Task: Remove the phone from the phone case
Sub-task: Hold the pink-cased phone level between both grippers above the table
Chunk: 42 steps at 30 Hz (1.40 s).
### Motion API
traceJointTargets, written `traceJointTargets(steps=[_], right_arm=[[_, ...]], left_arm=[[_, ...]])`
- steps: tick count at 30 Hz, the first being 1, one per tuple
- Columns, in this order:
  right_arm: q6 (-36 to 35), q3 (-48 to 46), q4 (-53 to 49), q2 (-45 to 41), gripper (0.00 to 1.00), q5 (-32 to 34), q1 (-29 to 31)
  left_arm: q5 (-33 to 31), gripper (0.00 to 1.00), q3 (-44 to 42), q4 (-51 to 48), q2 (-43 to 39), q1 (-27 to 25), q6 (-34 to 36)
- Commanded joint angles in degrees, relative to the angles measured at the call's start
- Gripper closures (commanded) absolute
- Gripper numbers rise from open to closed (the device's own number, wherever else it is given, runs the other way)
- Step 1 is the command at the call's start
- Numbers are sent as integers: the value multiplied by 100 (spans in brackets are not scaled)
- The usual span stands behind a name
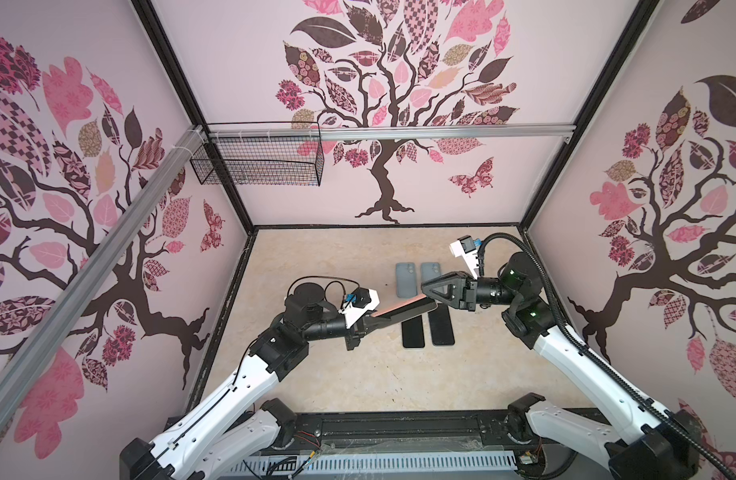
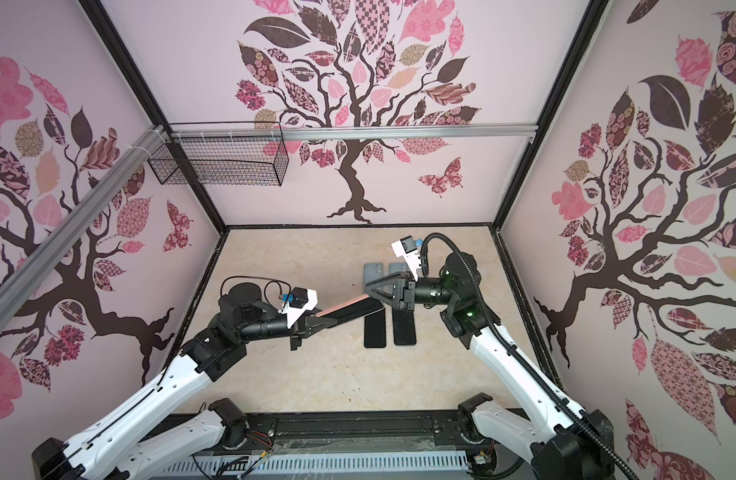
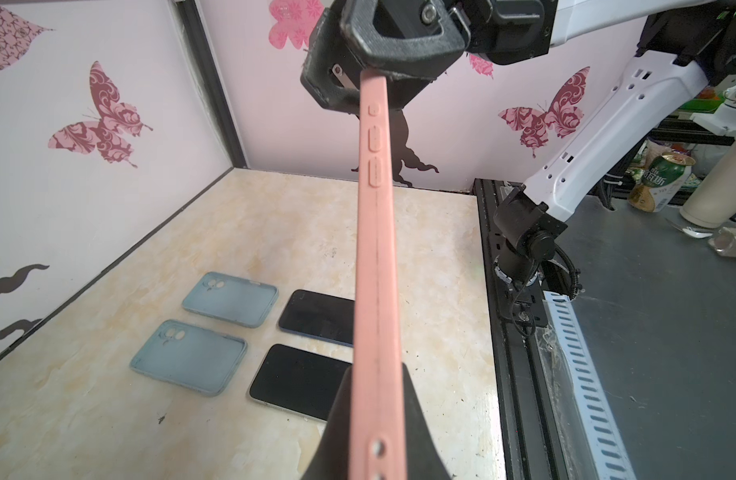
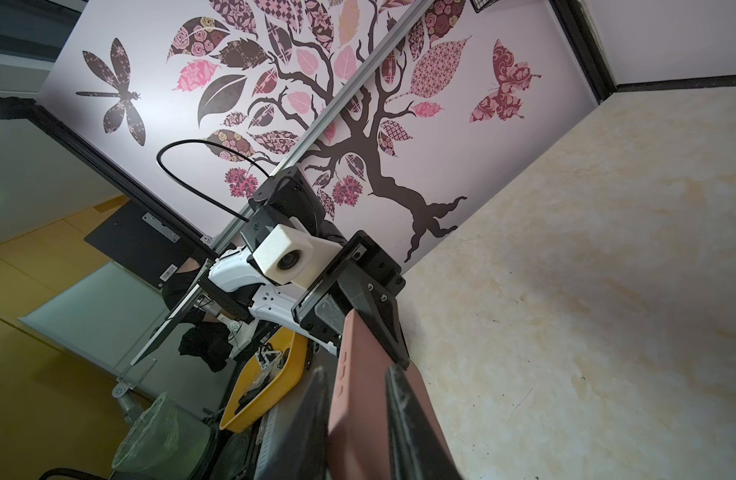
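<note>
- Your left claw is clenched on the left end of the pink case, holding it above the worktop with its pink edge uppermost.
- The phone sits in that pink case, dark face showing.
- Your right claw straddles the right end; I cannot tell whether it grips.
- Beneath lie two grey cases, far, and two black phones, near.

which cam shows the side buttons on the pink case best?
Left wrist: the pink case runs down the middle of the frame edge-on, side buttons sharp and unobstructed. In both top views the case is only a thin pink strip, buttons unreadable. Right wrist shows one dim end, with faint slots.
</note>
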Motion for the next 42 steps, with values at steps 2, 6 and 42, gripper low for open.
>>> traceJointTargets(steps=[2, 6, 42], right_arm=[[176, 8, 181, 12, 51, 352, 35], [92, -54, 627, -248, 32, 287, 35], [-43, 268, -955, 24, 87, -237, 35]], left_arm=[[397, 100, 246, 1119, -299, -50, -123], [487, 100, 31, 1496, -299, -45, -517], [-722, 100, 815, 405, -173, -52, 1137]])
